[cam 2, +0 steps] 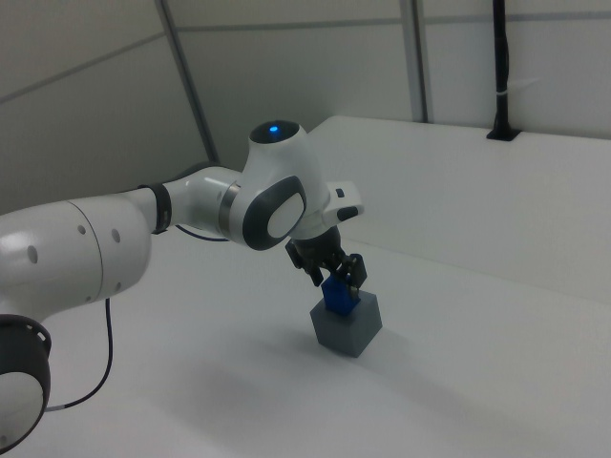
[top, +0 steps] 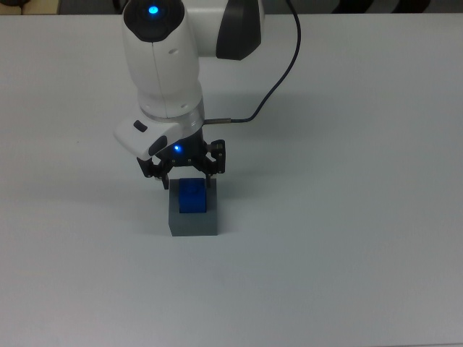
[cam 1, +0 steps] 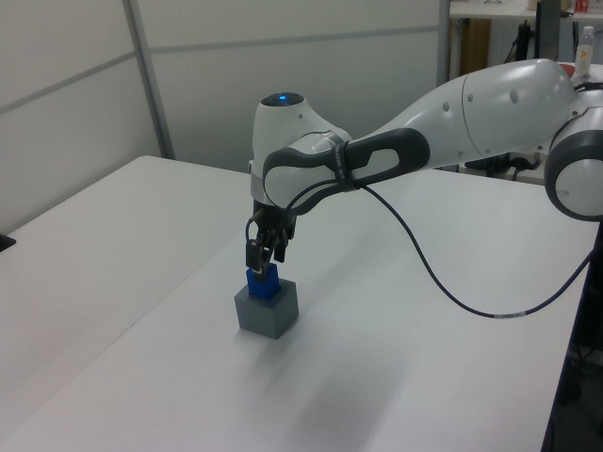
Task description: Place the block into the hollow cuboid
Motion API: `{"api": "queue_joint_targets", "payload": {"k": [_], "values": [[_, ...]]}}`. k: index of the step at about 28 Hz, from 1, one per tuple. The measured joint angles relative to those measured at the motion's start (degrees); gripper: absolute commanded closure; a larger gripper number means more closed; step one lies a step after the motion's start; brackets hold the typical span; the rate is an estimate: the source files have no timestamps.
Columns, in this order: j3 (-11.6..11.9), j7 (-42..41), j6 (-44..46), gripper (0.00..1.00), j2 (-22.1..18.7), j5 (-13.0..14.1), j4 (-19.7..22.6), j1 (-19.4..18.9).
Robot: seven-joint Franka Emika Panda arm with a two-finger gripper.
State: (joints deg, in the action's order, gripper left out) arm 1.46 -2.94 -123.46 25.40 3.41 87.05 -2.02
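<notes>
Block (top: pixel 192 196) sits square in the hollow cuboid (top: pixel 192 223) recess, directly beneath my gripper (top: pixel 187 173) (fingers spread, holding nothing), so I judge a straight lift clears it.

Block (top: pixel 192 196): its lower part is hidden inside the recess of the hollow cuboid (top: pixel 193 223); seating depth cannot be told in any view.

Pincer (top: pixel 187 173): in the top view the arm's wrist housing covers its upper body. Contact between the fingertips and the block cannot be confirmed; in the right view the pincer overlaps the block's upper edge.

Arm (cam 1: pixel 490 104): cut off by the left view's right edge, the top view's top edge and the right view's left edge.

Cable (top: pixel 286 69): its far end leaves the top view's top edge.

Tabletop (top: pixel 362 217): its edges fall mostly outside the top view.
</notes>
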Motion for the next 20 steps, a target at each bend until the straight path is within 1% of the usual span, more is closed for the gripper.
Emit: {"api": "queue_joint_targets", "payload": {"k": [4,8,14,15,18,20], "values": [[0.0,2.48,2.47,0.0,-0.51,0.0,-0.52,0.0],[0.0,3.61,8.61,0.0,-2.96,0.0,-1.2,0.0],[0.05,3.83,22.32,0.0,-10.02,-0.16,-1.44,0.06],[0.09,3.87,24.78,0.0,-11.76,-0.28,-1.41,0.13],[0.23,3.88,28.16,0.0,-15.1,-0.64,-1.09,0.38],[0.31,3.87,29.31,0.0,-17.24,-1.39,-0.45,0.58]]}}
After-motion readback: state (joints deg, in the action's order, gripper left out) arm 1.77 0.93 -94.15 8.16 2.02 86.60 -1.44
